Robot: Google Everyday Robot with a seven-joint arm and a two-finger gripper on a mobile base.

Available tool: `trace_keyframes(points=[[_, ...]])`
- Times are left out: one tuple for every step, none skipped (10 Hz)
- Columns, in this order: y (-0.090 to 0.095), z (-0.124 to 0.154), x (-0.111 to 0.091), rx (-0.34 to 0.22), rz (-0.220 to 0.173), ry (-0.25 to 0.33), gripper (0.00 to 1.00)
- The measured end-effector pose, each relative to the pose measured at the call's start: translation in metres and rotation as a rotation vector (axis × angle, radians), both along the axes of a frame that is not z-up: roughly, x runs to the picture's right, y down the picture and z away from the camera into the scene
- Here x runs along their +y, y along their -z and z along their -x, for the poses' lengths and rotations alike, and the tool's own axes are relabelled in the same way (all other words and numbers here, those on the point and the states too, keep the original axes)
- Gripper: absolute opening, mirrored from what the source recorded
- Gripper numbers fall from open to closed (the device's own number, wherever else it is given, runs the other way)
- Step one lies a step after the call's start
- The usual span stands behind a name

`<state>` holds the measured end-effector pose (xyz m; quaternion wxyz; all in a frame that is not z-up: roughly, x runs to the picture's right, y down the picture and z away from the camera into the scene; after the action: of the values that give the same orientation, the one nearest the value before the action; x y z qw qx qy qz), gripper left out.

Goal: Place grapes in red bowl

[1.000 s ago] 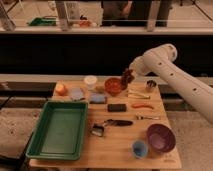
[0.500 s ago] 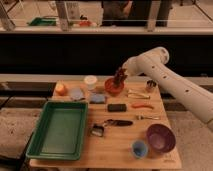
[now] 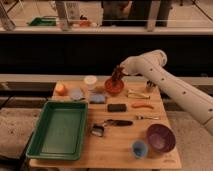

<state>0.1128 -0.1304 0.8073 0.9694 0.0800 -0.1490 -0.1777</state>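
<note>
The red bowl stands at the back middle of the wooden table. My gripper hangs just above the bowl, at the end of the white arm that reaches in from the right. It is shut on the grapes, a dark reddish bunch that dangles from it down to the bowl's rim. I cannot tell whether the grapes touch the bowl.
A green tray fills the table's left side. A purple bowl and a blue cup stand at the front right. An orange stick, a black block, a black tool and a white cup lie around the red bowl.
My gripper has moved left with the grapes, from beside the red bowl to right above it, and a little lower.
</note>
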Motion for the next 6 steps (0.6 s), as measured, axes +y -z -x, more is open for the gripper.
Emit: trace_keyframes(points=[[-0.003, 0.000, 0.000, -0.010, -0.010, -0.009, 0.02], [-0.006, 0.002, 0.000, -0.023, -0.019, -0.016, 0.02], [-0.007, 0.003, 0.001, -0.029, -0.023, -0.017, 0.02], [-0.009, 0.006, 0.002, -0.035, -0.024, -0.016, 0.02], [-0.011, 0.012, 0.003, -0.045, -0.026, -0.013, 0.02], [-0.013, 0.020, 0.004, -0.056, -0.029, -0.006, 0.02]])
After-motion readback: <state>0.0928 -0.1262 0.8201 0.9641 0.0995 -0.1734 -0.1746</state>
